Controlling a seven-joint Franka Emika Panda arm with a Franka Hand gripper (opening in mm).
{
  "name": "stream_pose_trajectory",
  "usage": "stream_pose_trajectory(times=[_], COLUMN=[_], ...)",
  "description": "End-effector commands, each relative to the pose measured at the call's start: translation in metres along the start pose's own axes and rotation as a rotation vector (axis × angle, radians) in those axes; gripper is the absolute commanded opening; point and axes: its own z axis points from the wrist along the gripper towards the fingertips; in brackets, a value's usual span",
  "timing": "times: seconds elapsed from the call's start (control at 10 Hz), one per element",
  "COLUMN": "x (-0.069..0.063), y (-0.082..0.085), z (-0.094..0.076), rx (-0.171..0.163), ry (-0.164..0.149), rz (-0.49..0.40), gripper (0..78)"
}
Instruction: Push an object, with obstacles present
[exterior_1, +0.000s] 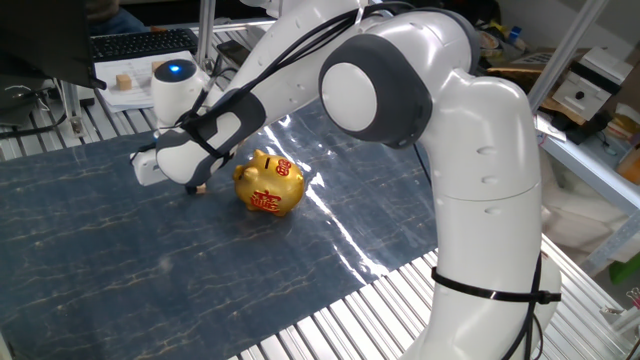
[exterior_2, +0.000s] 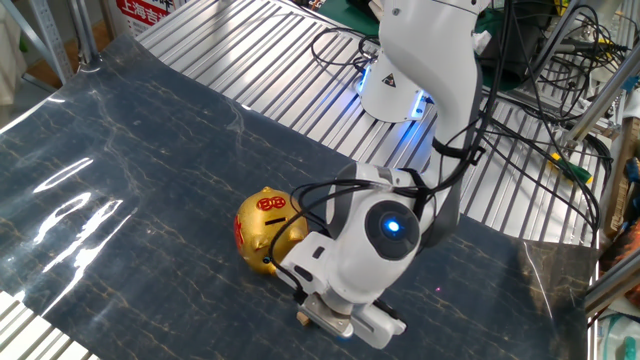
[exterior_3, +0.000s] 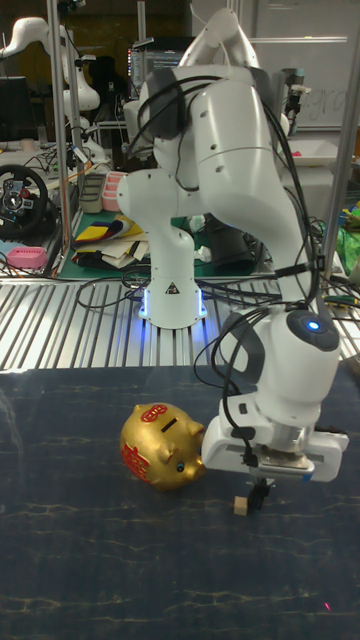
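The object, a tiny tan wooden cube (exterior_1: 200, 189) (exterior_2: 303, 318) (exterior_3: 241, 506), lies on the dark marbled mat. My gripper (exterior_1: 192, 187) (exterior_2: 324, 322) (exterior_3: 259, 493) points down right beside it, fingertips at mat level and touching or nearly touching the cube. The dark fingers look closed together, with nothing between them. The obstacle, a shiny gold piggy bank (exterior_1: 268, 182) (exterior_2: 266, 232) (exterior_3: 160, 447) with red characters, stands close by. Its snout is almost against my wrist housing. In the tall fixed view the cube sits to the lower right of the pig.
The dark mat (exterior_1: 120, 260) lies on a ribbed metal table (exterior_2: 260, 70). My arm's base (exterior_3: 172, 300) stands behind the mat, with cables (exterior_2: 560, 150) beside it. A white sheet with larger wooden blocks (exterior_1: 125, 82) and a keyboard (exterior_1: 140, 42) lie beyond the mat.
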Motion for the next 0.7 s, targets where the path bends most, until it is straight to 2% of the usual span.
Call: stream_pose_trajectory(times=[0.1,0.7], x=[-0.002,-0.009], y=[-0.008,-0.022], z=[0.000,0.000], rx=[0.005,0.015], ry=[-0.002,-0.001], rz=[-0.017,-0.054], gripper=[0.0,0.0])
